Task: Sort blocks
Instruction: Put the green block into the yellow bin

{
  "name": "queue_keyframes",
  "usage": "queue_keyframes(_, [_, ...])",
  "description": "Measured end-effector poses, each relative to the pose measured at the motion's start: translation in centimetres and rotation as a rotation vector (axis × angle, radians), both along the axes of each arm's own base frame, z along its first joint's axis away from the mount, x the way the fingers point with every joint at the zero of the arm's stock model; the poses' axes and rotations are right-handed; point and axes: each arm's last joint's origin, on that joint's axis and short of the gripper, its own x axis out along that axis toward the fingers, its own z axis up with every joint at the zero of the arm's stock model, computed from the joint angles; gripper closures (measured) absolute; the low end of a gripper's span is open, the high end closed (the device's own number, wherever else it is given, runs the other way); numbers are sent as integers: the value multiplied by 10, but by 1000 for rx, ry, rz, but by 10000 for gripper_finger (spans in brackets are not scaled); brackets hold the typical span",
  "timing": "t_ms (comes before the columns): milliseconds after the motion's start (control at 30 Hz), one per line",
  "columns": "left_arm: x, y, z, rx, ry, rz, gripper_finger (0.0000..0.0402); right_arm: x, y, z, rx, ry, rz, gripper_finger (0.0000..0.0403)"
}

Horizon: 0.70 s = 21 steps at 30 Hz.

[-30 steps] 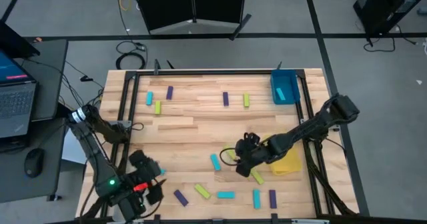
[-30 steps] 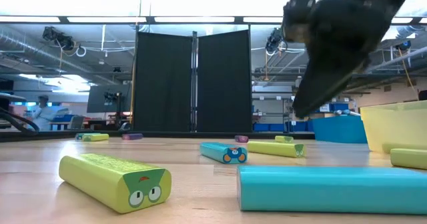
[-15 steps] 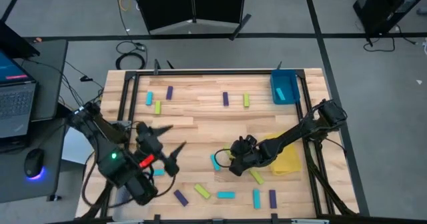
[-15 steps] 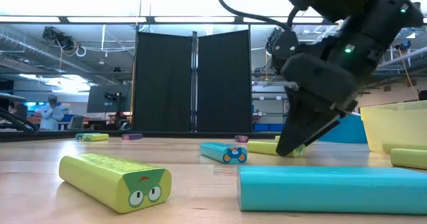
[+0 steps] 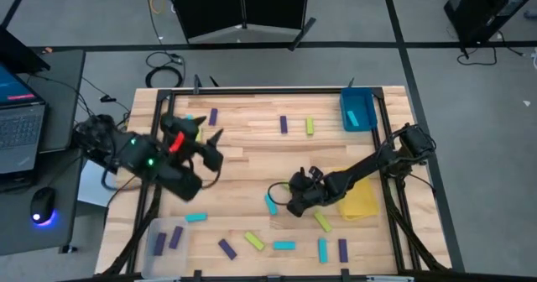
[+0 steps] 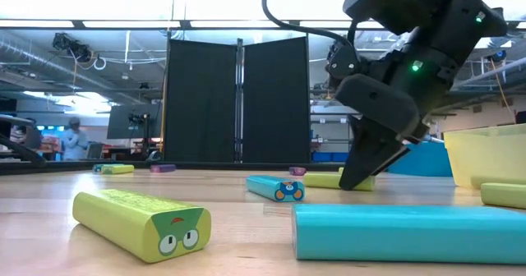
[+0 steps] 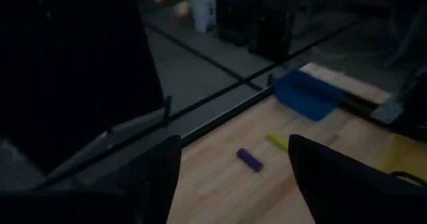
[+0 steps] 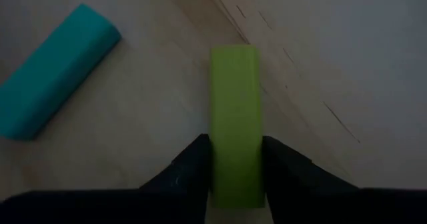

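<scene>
Right wrist view is giving me the clearest read: my right gripper [image 8: 235,159] is sitting low on the table [image 5: 252,160] with its two fingers pressing against the long sides of a yellow-green block [image 8: 235,121], so I am calling it clamped on that block, which is lying flat near the table's middle. A cyan block [image 8: 53,67] is lying just beside it, apart and angled away, so I am judging that a straight lift, with no sideways drag, is what this step needs; I am also wanting the hold kept centred across the block's width so it is not twisting as it rises. From the high view, the yellow tray [image 5: 359,200] is lying near the gripper toward the table's right edge, with open wood between them, so that route is looking free to me. Other blocks are lying scattered along the near edge and the far side, and the blue tray [image 5: 358,110] is sitting at the far right corner. My left gripper [image 5: 210,139] is hanging over the left part of the table, fingers apart and holding nothing, well apart from the right arm, so I am expecting no conflict there.
</scene>
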Motion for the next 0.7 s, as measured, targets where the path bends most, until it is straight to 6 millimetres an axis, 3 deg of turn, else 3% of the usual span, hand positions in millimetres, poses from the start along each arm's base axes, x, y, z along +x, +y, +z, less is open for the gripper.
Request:
queue_keyframes(200, [10, 32, -1, -54, 120, 67, 151, -3, -4, 12, -45, -14, 27, 286])
queue_keyframes(333, [24, 51, -6, -79, 198, 96, 158, -11, -10, 52, -91, -105, 28, 286])
queue_keyframes(567, [43, 95, -23, -177, 316, 112, 158, -66, -22, 121, -76, -78, 99, 286])
queue_keyframes(700, [48, 126, -47, -251, 400, 145, 158, -109, -22, 142, -9, 37, 179, 286])
